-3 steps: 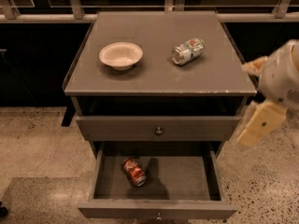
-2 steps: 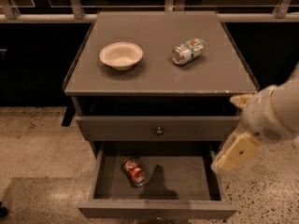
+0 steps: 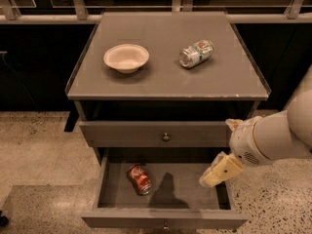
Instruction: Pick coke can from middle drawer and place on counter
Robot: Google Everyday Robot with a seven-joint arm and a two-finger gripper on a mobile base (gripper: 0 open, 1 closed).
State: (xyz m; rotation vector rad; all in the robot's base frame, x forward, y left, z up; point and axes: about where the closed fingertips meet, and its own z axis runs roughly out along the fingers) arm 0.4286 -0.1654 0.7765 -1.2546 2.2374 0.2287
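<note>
The coke can (image 3: 139, 178) is red and lies on its side on the floor of the open middle drawer (image 3: 195, 196), toward its left half. The counter (image 3: 165, 77) is the flat grey cabinet top above it. My gripper (image 3: 218, 172) hangs from the white arm at the right, over the drawer's right end. It is well to the right of the can and apart from it. Its shadow falls on the drawer floor just right of the can.
A white bowl (image 3: 126, 57) and a green-and-white can (image 3: 196, 53) lying on its side sit on the counter. A closed grey drawer front with a knob (image 3: 166, 137) is above the open drawer. Speckled floor surrounds the cabinet; a railing runs behind.
My arm and gripper have moved down and left, from beside the cabinet's right edge to over the right end of the open drawer. The can has not moved.
</note>
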